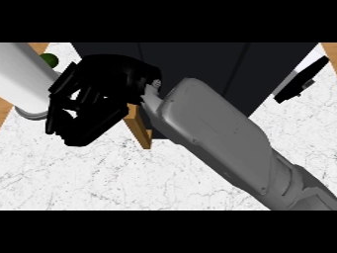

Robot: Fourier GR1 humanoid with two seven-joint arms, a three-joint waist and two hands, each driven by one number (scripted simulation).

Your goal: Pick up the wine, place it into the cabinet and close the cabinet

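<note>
Right hand [98, 96] hangs with fingers curled, holding nothing visible; wine [49, 60] barely shows, its axis unclear.

You have one black robot hand [98, 96] on one grey forearm [226, 143] at centre, one dark cabinet [200, 69] at twelve o'clock, one green bottle top [49, 60] at ten o'clock, one white marble counter [91, 173] at six o'clock.
</note>
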